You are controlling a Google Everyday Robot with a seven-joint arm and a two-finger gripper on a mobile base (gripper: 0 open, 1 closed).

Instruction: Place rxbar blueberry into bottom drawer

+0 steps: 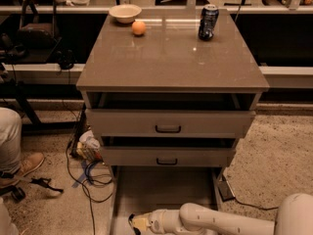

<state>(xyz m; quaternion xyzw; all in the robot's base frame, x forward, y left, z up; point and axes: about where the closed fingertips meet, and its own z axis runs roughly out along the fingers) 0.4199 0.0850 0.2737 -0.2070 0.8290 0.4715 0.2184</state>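
Gripper (134, 224) low over bottom drawer (166, 190) front-left; rxbar blueberry hidden.

The bottom drawer (166, 187) is a wide, shallow grey-beige tray with a plain flat floor and low side walls. It is the lowest of the three in the cabinet. It is pulled far out toward the camera, well beyond the two drawer fronts above it, and its floor lies open to view. The pale tool (135, 224) is low over the front left part of this floor. The small dark blue snack bar cannot be made out there.
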